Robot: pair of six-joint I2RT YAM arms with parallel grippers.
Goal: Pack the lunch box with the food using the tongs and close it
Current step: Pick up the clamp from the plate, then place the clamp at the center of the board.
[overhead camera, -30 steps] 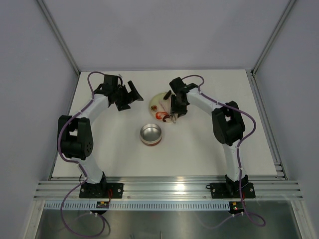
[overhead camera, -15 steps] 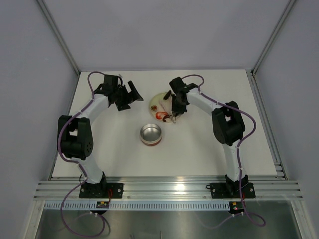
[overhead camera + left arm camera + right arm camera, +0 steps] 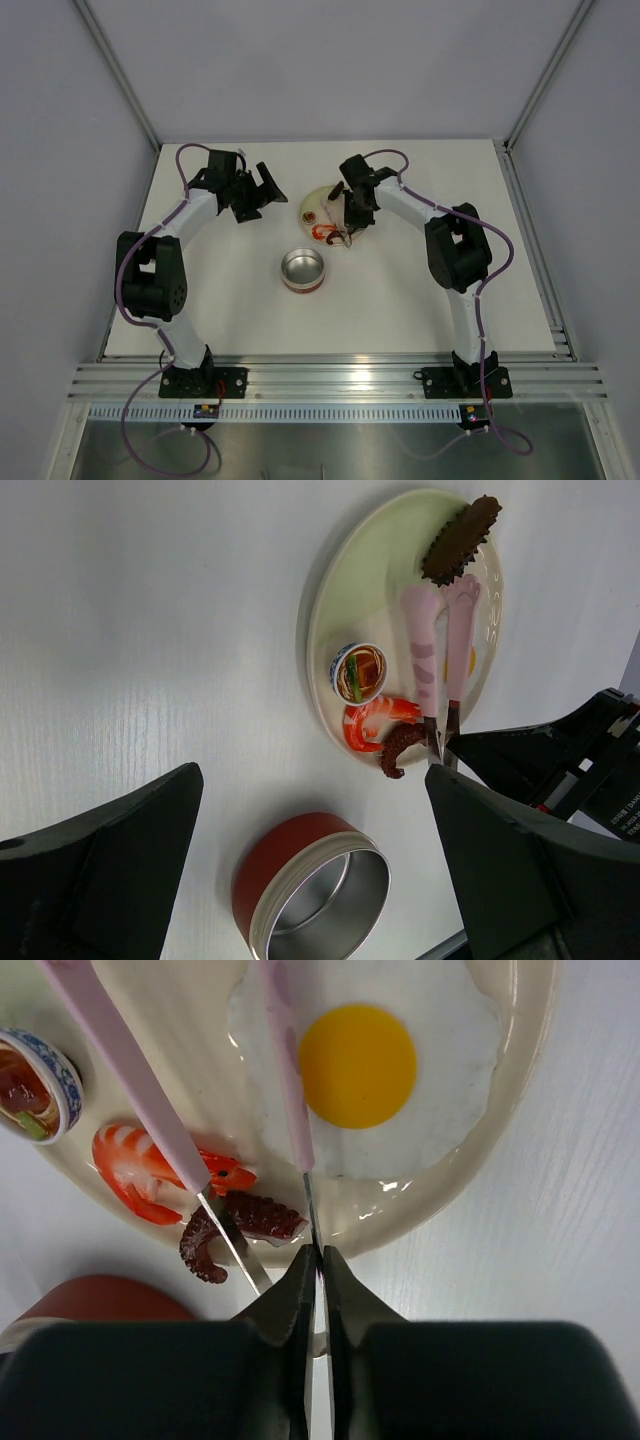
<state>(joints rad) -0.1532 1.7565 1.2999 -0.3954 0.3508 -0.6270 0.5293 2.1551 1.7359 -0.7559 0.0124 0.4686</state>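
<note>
On white table (image 3: 400, 290), right gripper (image 3: 313, 1280) almost fully closed, pinching narrow metal end of tongs (image 3: 150, 1100) above plate (image 3: 325, 630) rim. Further off, left gripper (image 3: 312, 773) spread wide, holding nothing.

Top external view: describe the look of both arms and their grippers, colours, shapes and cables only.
Both the left arm and the right arm have white links between bulky black joints, on black bases bolted to a ribbed metal rail. A purple cable loops along each. The left gripper and right gripper are matte black with wedge-shaped fingers.
</note>
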